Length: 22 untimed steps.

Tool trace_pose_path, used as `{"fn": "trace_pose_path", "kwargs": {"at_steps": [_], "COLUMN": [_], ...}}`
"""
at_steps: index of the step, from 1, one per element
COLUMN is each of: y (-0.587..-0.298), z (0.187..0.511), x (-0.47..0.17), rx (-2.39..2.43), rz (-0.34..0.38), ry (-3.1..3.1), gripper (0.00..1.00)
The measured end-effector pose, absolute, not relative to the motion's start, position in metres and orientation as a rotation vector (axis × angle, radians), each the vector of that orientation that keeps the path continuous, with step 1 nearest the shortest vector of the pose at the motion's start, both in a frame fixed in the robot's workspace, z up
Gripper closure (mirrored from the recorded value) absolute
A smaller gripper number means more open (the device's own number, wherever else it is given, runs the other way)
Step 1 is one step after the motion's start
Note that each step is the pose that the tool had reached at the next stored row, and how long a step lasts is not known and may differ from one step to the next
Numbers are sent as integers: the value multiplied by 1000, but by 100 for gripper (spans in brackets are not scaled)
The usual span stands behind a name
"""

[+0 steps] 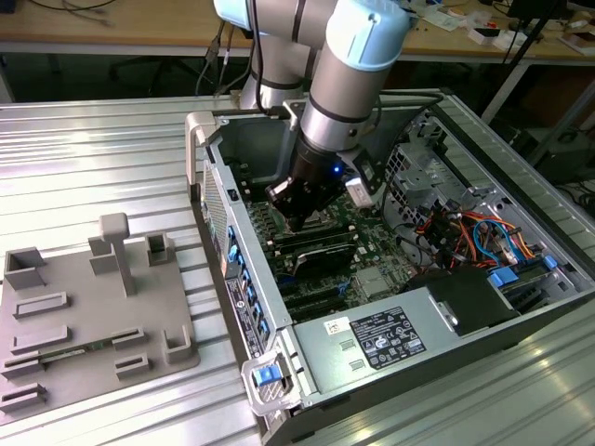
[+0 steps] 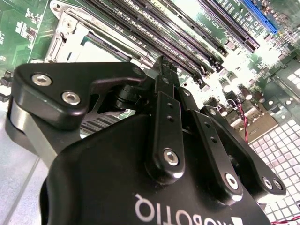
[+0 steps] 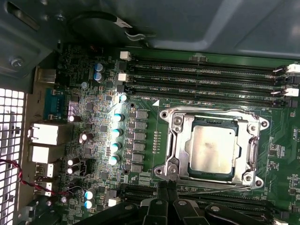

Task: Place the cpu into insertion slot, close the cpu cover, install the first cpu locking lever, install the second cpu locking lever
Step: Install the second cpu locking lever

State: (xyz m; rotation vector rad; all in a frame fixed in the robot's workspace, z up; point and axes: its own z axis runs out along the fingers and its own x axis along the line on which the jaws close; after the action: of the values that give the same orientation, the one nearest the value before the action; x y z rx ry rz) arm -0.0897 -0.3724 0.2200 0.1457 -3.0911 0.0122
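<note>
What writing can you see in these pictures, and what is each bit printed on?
White label on the power supply: print too small to read.
Claw body: white maker's lettering, upside down and cut off; not quoted.
White print on the motherboard between the memory slots: too small to read.

An open computer case [image 1: 390, 279] lies on a ribbed metal surface [image 1: 93, 158], beside a grey fixture plate [image 1: 84, 316] holding blocks.
</note>
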Motion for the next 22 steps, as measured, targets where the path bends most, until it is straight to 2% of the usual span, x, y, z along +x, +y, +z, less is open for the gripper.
{"fn": "trace_pose_path", "kwargs": {"at_steps": [22], "y": [-370], "z": [208], "x": [-95], "rx": [151], "rz": [1], "ry": [-3091], "gripper": [89]}}
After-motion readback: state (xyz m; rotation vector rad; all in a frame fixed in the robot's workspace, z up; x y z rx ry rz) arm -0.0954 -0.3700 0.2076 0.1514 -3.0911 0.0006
